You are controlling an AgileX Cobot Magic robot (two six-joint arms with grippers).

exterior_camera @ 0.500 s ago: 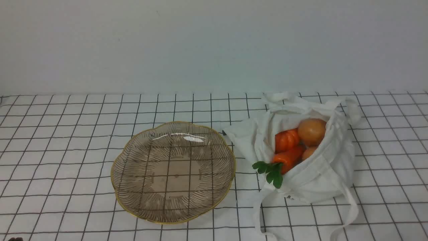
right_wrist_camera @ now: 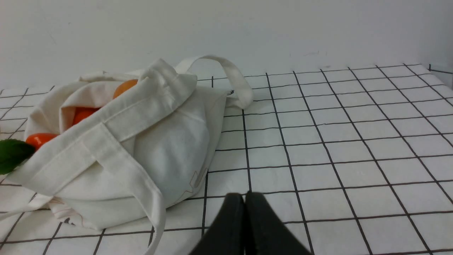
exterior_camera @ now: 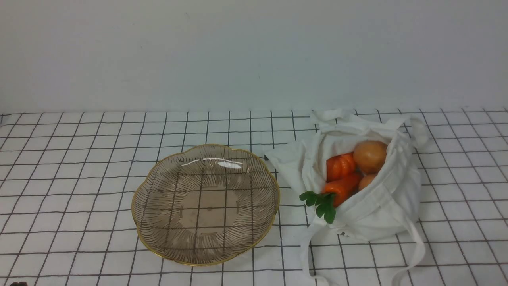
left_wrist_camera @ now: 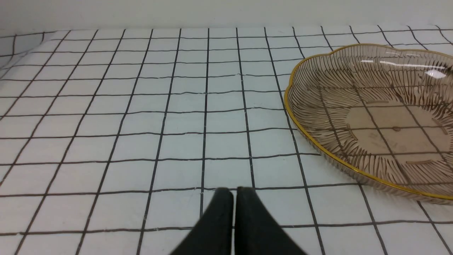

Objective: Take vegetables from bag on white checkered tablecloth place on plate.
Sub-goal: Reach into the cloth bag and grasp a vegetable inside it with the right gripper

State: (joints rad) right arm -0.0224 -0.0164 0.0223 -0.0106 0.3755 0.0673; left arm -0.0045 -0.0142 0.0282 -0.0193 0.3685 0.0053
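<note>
- Lifting the carrot (exterior_camera: 340, 191), right of centre, could drag the bag (exterior_camera: 377, 206) if cloth is pinched.
- Both end effectors (left_wrist_camera: 231, 193) (right_wrist_camera: 244, 198) are closed together, empty; unopened, potatoes (exterior_camera: 370, 157) could be knocked.

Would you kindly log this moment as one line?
vegetables: in bag | plate: empty | left gripper: shut | right gripper: shut

I've got the plate (exterior_camera: 209, 208) L of centre on the tablecloth (exterior_camera: 71, 167), bag (exterior_camera: 401, 198) to its R, nearer the cloth's back edge; pumpkin (exterior_camera: 340, 167), carrot (exterior_camera: 342, 188) and potatoes (exterior_camera: 370, 157) in it, carrot in front of pumpkin, leaves (exterior_camera: 326, 206) out toward plate.
</note>
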